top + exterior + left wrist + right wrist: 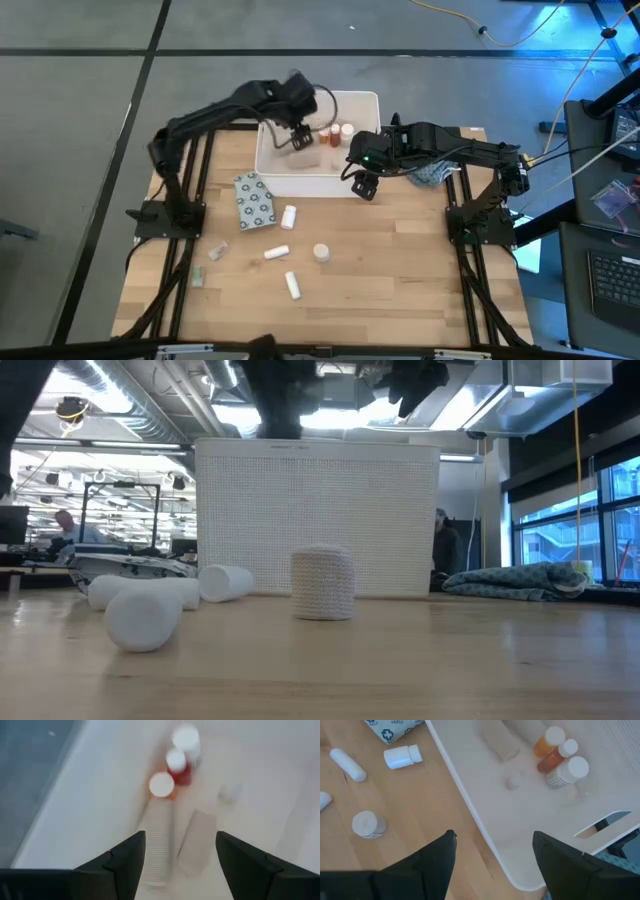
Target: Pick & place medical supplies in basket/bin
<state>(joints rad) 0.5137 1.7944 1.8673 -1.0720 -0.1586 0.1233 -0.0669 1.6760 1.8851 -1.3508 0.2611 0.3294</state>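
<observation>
The white bin [320,170] stands at the table's far middle. It holds three white-capped bottles, one red, one orange and one white [170,770], a ribbed white roll [159,840] and a beige roll [197,842]. My left gripper [290,140] hangs open above the bin's inside, over the two rolls, touching nothing. My right gripper [365,185] is open above the bin's near right corner [520,870]. On the wood lie a grey dotted packet [255,200], a white bottle [289,215], a white roll [277,253], a round roll [321,253] standing on its end, and a pale tube [292,285].
A blue-grey patterned cloth [432,175] lies to the right of the bin, under my right arm. Two small pale items [217,250] [198,278] sit near the table's left. The near right of the table is bare wood [400,290]. A person sits in the room behind [68,525].
</observation>
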